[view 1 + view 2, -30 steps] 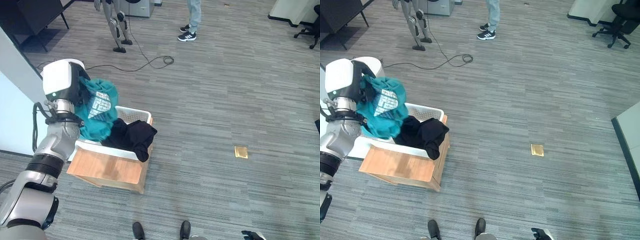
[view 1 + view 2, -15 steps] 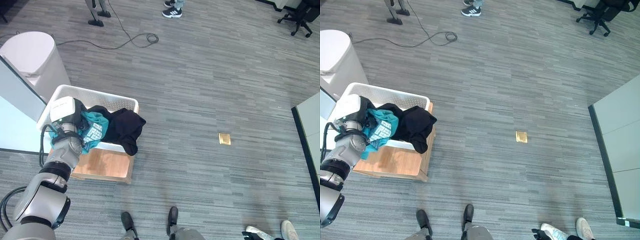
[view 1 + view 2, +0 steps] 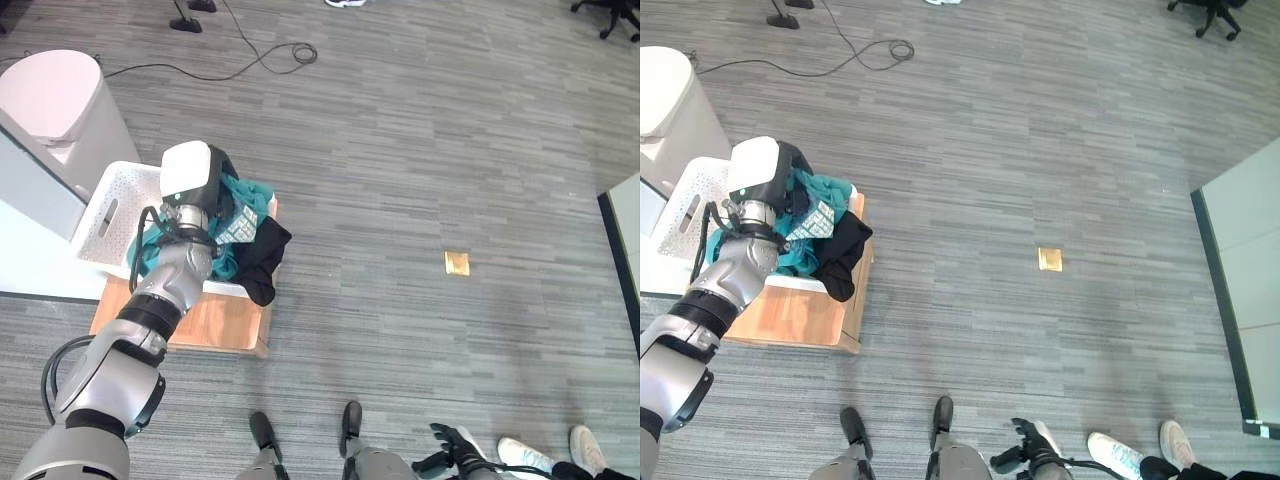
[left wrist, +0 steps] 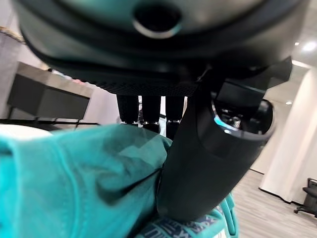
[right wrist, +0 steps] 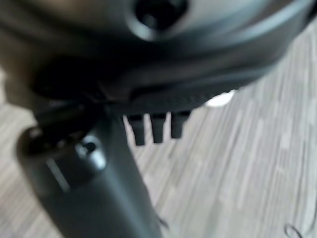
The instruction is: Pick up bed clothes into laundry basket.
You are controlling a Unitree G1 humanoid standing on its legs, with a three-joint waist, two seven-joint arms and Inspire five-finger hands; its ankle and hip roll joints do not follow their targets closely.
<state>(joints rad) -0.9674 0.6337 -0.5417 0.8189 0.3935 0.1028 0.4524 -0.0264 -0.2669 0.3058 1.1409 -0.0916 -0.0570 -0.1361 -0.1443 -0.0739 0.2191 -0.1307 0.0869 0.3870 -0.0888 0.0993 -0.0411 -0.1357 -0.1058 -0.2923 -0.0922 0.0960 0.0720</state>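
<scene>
The left hand's fingers (image 4: 148, 110) and thumb are pinching the teal cloth (image 4: 74, 178), holding it over the white laundry basket (image 3: 105, 215). A black cloth (image 3: 262, 252) is hanging over the basket's right rim, and the basket is sitting on a wooden box (image 3: 215, 320). The right hand (image 5: 99, 183) is hanging over the grey floor (image 3: 420, 150) with its fingers straight.

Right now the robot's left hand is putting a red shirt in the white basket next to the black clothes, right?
Not quite: the shirt is teal, not red. The left eye view shows the left hand over the white basket with the teal shirt bunched below it, beside the black clothes. The left wrist view shows the same teal cloth against the thumb.
</scene>
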